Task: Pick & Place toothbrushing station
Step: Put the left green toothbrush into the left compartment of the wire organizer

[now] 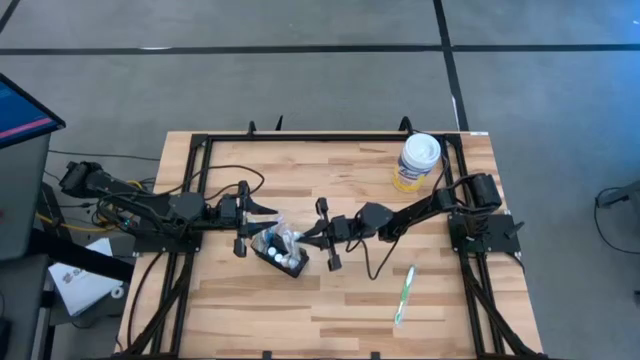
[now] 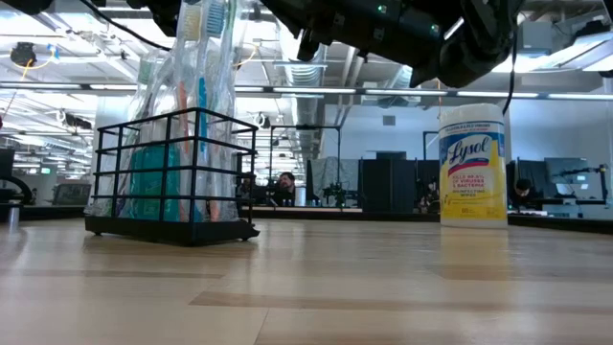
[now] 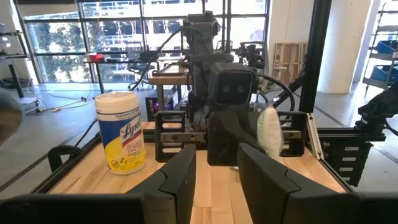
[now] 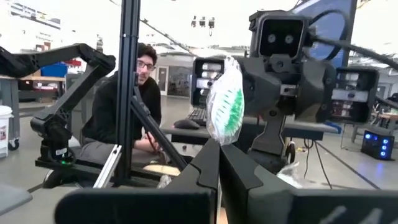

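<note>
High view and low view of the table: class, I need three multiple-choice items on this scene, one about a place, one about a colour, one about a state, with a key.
1. Where does the loose toothbrush lie?
A. in the holder
B. on the table, near the right arm's base
C. on the canister

2. What colour is the canister label?
A. yellow
B. red
C. green

3. How is the right gripper?
A. wide open
B. out of view
C. shut

Key: B, it lies alone on the wood; A, yellow under a white lid; C, its fingers meet beside the toothbrushing station.
</note>
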